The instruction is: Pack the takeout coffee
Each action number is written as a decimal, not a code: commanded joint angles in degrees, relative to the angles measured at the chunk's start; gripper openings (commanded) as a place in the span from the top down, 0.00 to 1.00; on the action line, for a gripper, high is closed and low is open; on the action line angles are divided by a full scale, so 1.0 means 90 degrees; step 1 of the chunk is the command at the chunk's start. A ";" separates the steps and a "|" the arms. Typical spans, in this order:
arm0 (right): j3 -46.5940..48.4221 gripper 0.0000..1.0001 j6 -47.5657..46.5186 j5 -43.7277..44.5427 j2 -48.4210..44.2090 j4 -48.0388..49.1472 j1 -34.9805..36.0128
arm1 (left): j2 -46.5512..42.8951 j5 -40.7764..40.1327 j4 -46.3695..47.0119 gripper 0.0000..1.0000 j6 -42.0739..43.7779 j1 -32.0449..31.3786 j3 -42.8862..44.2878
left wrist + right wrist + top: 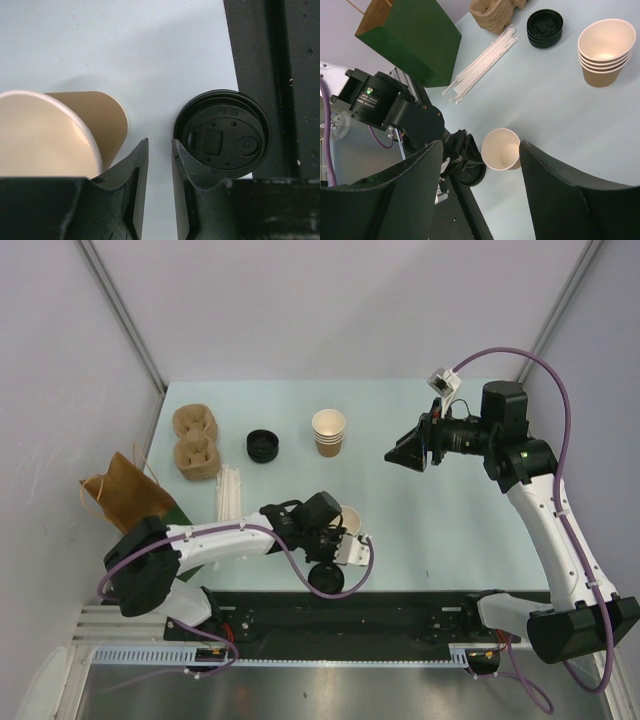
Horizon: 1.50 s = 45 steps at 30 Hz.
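The left claw (pixel 159 142) was only a little open. A narrow gap stood between its two dark fingers, and nothing was in this gap except the bare bench (pixel 125 50). It gripped nothing. In the left wrist view the paper cup (pixel 45 135) was just outside one finger and the black lid (pixel 222 135) just outside the other finger, so the claw stood between the two. I cannot tell if the fingers touched the cup wall or the rim of the lid.

The right claw (pixel 480 142) was wide open and empty. It was raised high over the far right part of the bench and looked down at the cup from above.

The cup stood upright near the front edge of the bench, with its mouth open and no lid on it. The lid lay flat beside it, at the very edge, partly over the black rail (pixel 280 75).

The cup was of tan kraft paper, smooth and cream inside, with a thin rolled white rim, round and narrower at the bottom. The lid was a round piece of shiny black plastic with a raised ring and small moulded marks. The bench surface was pale blue-green and matt.

Well apart stood a stack of nested cups (pixel 605 50), a short stack of black lids (pixel 545 27), paper-wrapped straws (pixel 482 62) and a green bag (pixel 415 35).
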 commanded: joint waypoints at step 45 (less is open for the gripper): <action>0.0042 0.32 0.0012 0.0280 0.0053 0.0301 -0.0452 | 0.0459 0.0368 -0.3261 1.00 -0.1821 0.0451 0.4040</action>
